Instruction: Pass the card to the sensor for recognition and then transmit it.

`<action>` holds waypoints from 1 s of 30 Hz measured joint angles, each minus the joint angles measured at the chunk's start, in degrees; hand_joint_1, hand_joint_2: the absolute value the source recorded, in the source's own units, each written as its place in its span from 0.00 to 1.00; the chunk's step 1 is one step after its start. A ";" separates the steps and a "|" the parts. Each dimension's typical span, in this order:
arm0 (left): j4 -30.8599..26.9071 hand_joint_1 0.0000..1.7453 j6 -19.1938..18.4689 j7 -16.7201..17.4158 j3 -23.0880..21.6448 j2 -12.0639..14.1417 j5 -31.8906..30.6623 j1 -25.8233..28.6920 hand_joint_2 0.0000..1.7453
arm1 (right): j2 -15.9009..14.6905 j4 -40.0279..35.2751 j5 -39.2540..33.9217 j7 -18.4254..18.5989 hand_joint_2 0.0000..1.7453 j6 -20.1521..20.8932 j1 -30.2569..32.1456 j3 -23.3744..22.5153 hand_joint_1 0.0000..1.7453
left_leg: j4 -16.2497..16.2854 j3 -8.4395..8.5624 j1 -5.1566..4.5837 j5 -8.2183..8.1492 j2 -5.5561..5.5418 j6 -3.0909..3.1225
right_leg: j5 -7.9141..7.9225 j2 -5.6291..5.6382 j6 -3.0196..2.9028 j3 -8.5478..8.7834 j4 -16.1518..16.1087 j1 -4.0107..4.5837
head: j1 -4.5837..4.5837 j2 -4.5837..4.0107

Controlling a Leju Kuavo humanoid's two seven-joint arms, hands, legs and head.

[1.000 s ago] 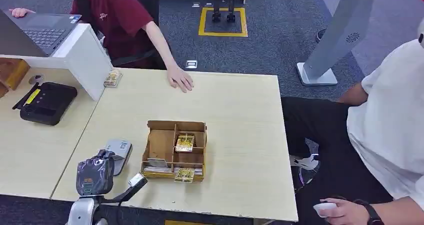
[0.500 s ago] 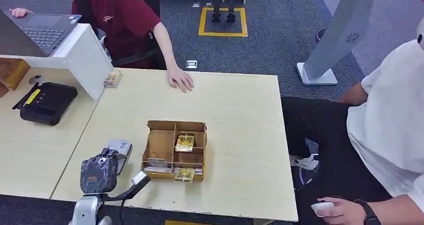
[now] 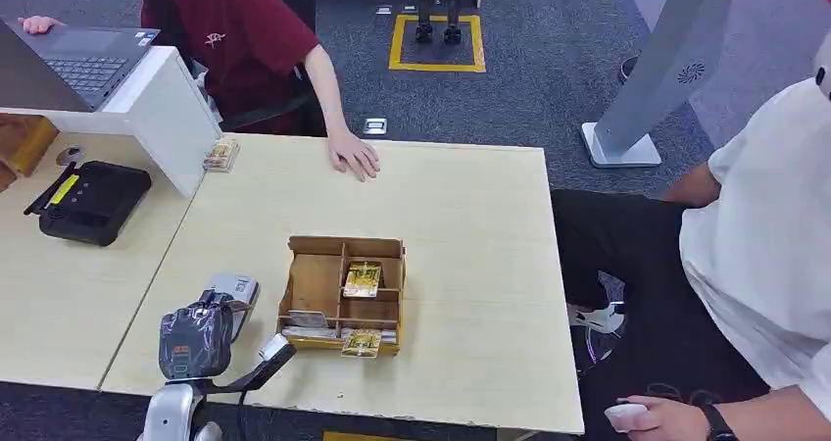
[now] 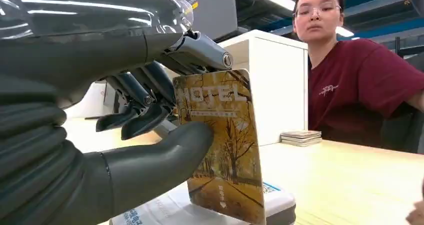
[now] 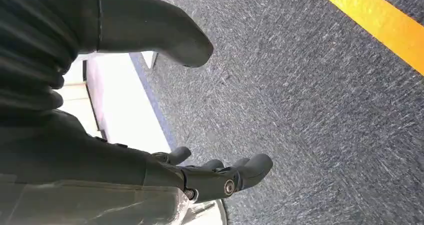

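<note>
Centrally placed, a pale wooden table (image 3: 461, 225), wide, with a second table butted against its left side. Seated at the far edge, a person in a dark red shirt (image 3: 240, 39), one hand resting flat on the tabletop. Along the right edge, a second person in a white shirt (image 3: 764, 235), holding a small white object low down. Standing on the carpet beyond, a tall grey kiosk stand (image 3: 657, 78). On the left table, a white raised stand with a laptop on top of it, and a black device (image 3: 88, 201). Near the middle of the main table, an open wooden box (image 3: 341, 294) split into compartments, with gold cards lying in the middle and front ones. Just left of the box, near the front edge, a flat grey-white sensor (image 3: 235, 294). Directly over that sensor, the left hand (image 3: 196, 341), thumb pressed on one face and dark fingers on the other, gripping a gold card (image 4: 222, 145) printed "HOTEL"; card held upright, lower edge just at the sensor top, contact not clear. Hanging over grey carpet, the right hand (image 5: 150, 110), empty, thumb and fingers spread apart.
</note>
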 joint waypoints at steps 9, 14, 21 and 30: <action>2.27 1.00 0.00 5.39 -0.87 0.98 -2.27 -1.17 1.00 | 0.00 0.00 0.15 -0.20 1.00 0.00 -0.03 0.00 0.00 | -0.01 0.04 0.00 0.00 -0.01 0.00 | 0.00 -0.02 0.00 0.06 0.00 0.00 | 0.00 0.00; 5.31 1.00 0.00 6.60 -1.96 2.10 -2.34 -2.17 1.00 | 0.00 0.00 -0.24 -0.17 1.00 0.04 -0.04 0.20 0.00 | -0.04 0.22 0.00 0.00 -0.01 0.00 | -0.01 -0.02 -0.01 0.24 0.00 0.00 | 0.00 0.00; 9.03 1.00 0.00 6.64 -3.06 3.26 -2.25 -3.80 1.00 | 0.00 0.00 0.02 -0.28 1.00 0.02 -0.04 0.24 0.00 | -0.14 0.59 -0.06 0.00 -0.12 -0.01 | -0.06 -0.12 0.01 0.63 0.00 -0.04 | 0.00 0.00; 13.88 1.00 0.00 6.95 -4.11 3.91 1.54 -5.72 1.00 | 0.00 0.00 0.24 -0.33 1.00 0.02 -0.10 0.28 0.00 | -0.29 1.11 -0.15 0.11 -0.39 -0.17 | -0.12 -0.39 -0.06 1.15 0.00 -0.09 | 0.00 0.00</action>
